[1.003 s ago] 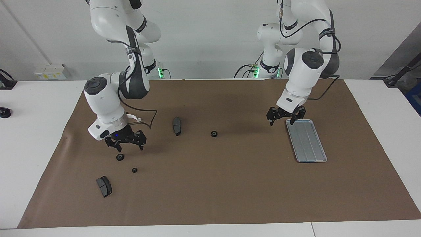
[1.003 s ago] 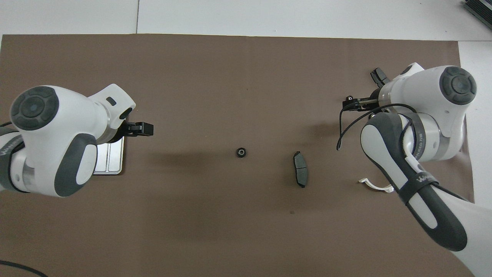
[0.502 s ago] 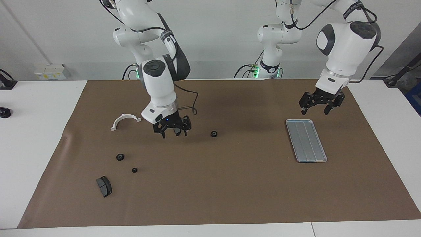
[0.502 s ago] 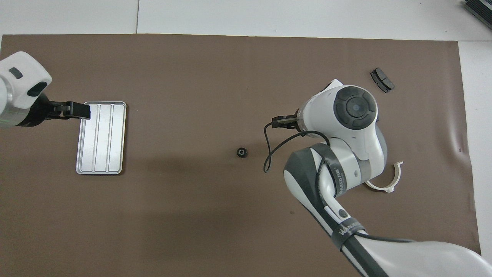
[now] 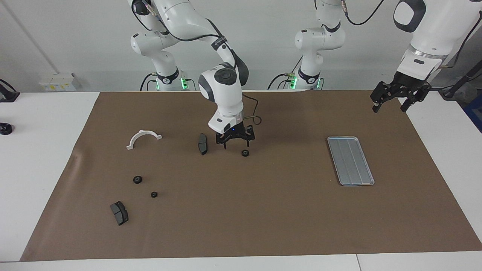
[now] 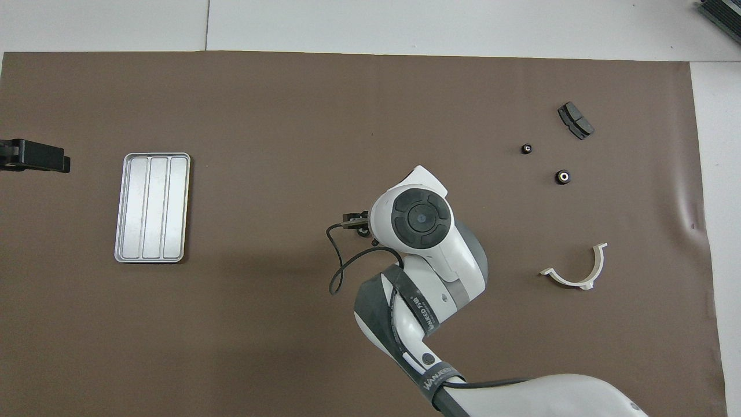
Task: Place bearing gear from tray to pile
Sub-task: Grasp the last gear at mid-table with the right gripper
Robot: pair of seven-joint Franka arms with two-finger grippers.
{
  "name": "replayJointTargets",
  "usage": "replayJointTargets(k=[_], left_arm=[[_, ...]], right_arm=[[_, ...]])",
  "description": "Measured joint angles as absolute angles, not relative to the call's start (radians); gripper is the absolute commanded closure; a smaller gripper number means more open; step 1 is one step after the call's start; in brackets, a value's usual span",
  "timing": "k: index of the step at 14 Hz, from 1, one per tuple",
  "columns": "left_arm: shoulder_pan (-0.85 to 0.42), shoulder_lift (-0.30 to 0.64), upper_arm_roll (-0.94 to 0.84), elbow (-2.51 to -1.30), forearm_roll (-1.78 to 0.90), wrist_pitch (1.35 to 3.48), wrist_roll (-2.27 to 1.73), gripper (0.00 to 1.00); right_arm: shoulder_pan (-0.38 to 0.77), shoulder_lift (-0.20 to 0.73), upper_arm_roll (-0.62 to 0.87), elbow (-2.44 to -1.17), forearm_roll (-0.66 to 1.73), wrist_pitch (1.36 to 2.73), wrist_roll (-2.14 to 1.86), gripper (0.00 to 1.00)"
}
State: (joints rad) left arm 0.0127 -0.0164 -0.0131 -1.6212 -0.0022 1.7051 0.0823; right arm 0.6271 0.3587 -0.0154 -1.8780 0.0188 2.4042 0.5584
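Note:
The grey metal tray (image 5: 350,160) lies bare toward the left arm's end of the mat; it also shows in the overhead view (image 6: 151,207). One black bearing gear (image 5: 245,153) lies mid-mat. My right gripper (image 5: 236,144) is open and empty, low over the mat just beside that gear, on the side away from the robots. In the overhead view the right arm hides almost all of this gear. Two more bearing gears (image 5: 137,179) (image 5: 153,194) lie close together toward the right arm's end. My left gripper (image 5: 399,99) is open, empty and raised over the mat's edge, away from the tray.
A black brake pad (image 5: 202,143) lies beside the right gripper. Another brake pad (image 5: 119,213) lies next to the two gears, farther from the robots. A white half-ring (image 5: 144,137) lies nearer to the robots than those gears. A brown mat (image 5: 263,210) covers the table.
My right gripper has swung from over the two gears at its end, past the brake pad, to the mid-mat gear. My left gripper has risen and drawn away from the tray.

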Motion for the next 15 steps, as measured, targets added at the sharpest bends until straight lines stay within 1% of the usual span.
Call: replayJointTargets(k=[3, 7, 8, 9, 10, 12, 15], left_arm=[[0.01, -0.044, -0.022, -1.676, -0.002, 1.678, 0.082, 0.0], [0.011, -0.065, -0.021, -1.7, -0.002, 1.679, 0.082, 0.0], [0.011, -0.067, -0.021, -1.703, -0.002, 1.678, 0.082, 0.0], [0.012, -0.069, -0.02, -1.707, -0.002, 1.678, 0.082, 0.0], [0.012, -0.069, -0.02, -1.708, -0.002, 1.678, 0.082, 0.0], [0.012, -0.069, -0.019, -1.709, -0.002, 1.678, 0.082, 0.0], [0.014, -0.069, -0.018, -1.709, -0.002, 1.678, 0.082, 0.0]], right_arm=[[0.649, 0.426, -0.015, -1.88, 0.019, 2.492, 0.57, 0.0], [0.66, 0.449, -0.015, -1.879, -0.007, 2.508, 0.572, 0.0], [0.662, 0.449, -0.015, -1.88, -0.016, 2.508, 0.573, 0.07], [0.662, 0.449, -0.016, -1.88, -0.025, 2.508, 0.574, 0.18], [0.662, 0.449, -0.016, -1.88, -0.028, 2.508, 0.574, 0.27], [0.662, 0.449, -0.016, -1.881, -0.031, 2.508, 0.574, 0.41], [0.662, 0.449, -0.016, -1.883, -0.032, 2.508, 0.574, 0.44]])
